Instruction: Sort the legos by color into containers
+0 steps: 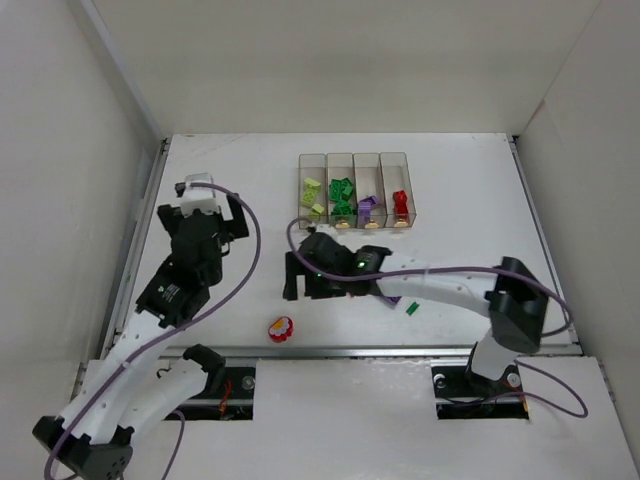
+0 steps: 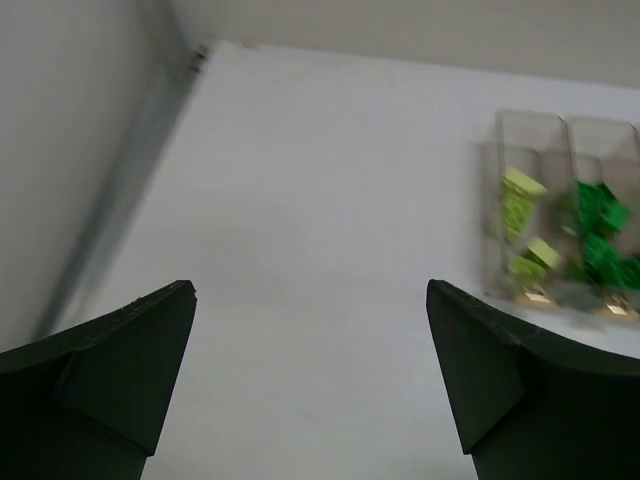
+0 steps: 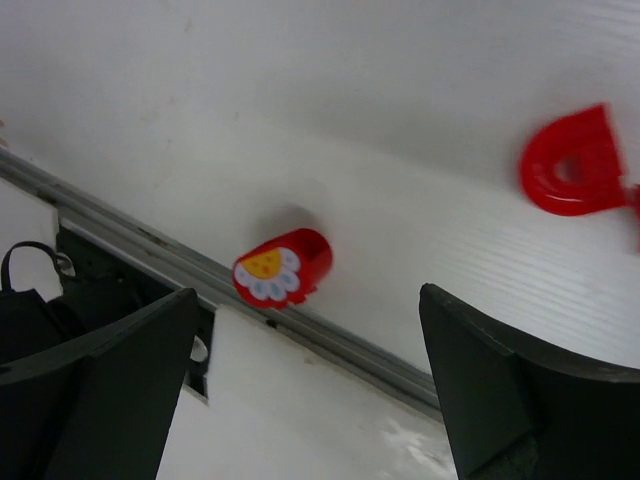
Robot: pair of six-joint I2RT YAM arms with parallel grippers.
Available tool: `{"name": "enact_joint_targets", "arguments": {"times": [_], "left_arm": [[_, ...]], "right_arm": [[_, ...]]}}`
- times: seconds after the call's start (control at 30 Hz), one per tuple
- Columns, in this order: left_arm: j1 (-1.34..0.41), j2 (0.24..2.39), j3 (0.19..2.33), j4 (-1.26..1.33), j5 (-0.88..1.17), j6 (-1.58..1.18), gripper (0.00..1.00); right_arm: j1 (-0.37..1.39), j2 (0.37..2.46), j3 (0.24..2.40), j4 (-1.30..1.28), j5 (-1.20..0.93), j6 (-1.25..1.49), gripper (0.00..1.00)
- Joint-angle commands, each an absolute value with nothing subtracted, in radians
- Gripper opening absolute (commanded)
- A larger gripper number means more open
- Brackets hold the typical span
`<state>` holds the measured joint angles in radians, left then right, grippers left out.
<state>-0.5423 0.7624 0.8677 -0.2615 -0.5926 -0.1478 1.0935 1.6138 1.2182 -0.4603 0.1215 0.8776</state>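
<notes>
Four joined clear bins (image 1: pixel 353 160) stand at the back centre, holding yellow-green (image 1: pixel 313 195), green (image 1: pixel 342 196), purple (image 1: pixel 368 207) and red (image 1: pixel 400 205) legos, one colour per bin. A red flower-faced piece (image 1: pixel 281 328) lies by the table's front edge and also shows in the right wrist view (image 3: pixel 283 268). A red arch piece (image 3: pixel 572 165) lies near it. A small green lego (image 1: pixel 411 309) and a purple piece (image 1: pixel 392 298) lie beside the right arm. My right gripper (image 1: pixel 298 268) is open and empty above the flower piece. My left gripper (image 1: pixel 208 202) is open and empty, left of the bins.
The left wrist view shows the two left bins (image 2: pixel 497 215) at the right, with bare white table ahead. A metal rail (image 1: pixel 400 351) runs along the table's front edge, and white walls enclose the other sides. The red arch is hidden under my right arm in the top view.
</notes>
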Motion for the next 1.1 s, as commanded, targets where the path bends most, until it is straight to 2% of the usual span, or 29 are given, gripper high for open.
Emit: {"name": "enact_joint_targets", "arguments": {"times": [0.0, 0.1, 0.37, 0.53, 0.83, 1.07], "left_arm": [[-0.480, 0.684, 0.870, -0.063, -0.784, 0.103, 0.99], [-0.416, 0.644, 0.870, -0.035, -0.765, 0.140, 0.99], [-0.325, 0.634, 0.907, -0.101, -0.643, 0.048, 0.99], [-0.325, 0.666, 0.884, -0.043, -0.582, 0.022, 0.99], [-0.304, 0.683, 0.825, -0.009, -0.496, -0.093, 0.99], [-0.295, 0.660, 0.816, -0.040, -0.485, -0.127, 0.99]], "right_arm": [[1.173, 1.770, 1.371, -0.440, 0.097, 0.986, 0.97], [1.193, 1.845, 1.457, -0.506, 0.129, 1.032, 1.00], [1.193, 1.818, 1.376, -0.567, 0.193, 1.238, 1.00], [1.203, 1.882, 1.373, -0.548, 0.063, 1.302, 1.00], [1.203, 1.910, 1.371, -0.563, 0.045, 1.532, 1.00], [1.203, 2.012, 1.439, -0.515, -0.049, 1.572, 1.00]]}}
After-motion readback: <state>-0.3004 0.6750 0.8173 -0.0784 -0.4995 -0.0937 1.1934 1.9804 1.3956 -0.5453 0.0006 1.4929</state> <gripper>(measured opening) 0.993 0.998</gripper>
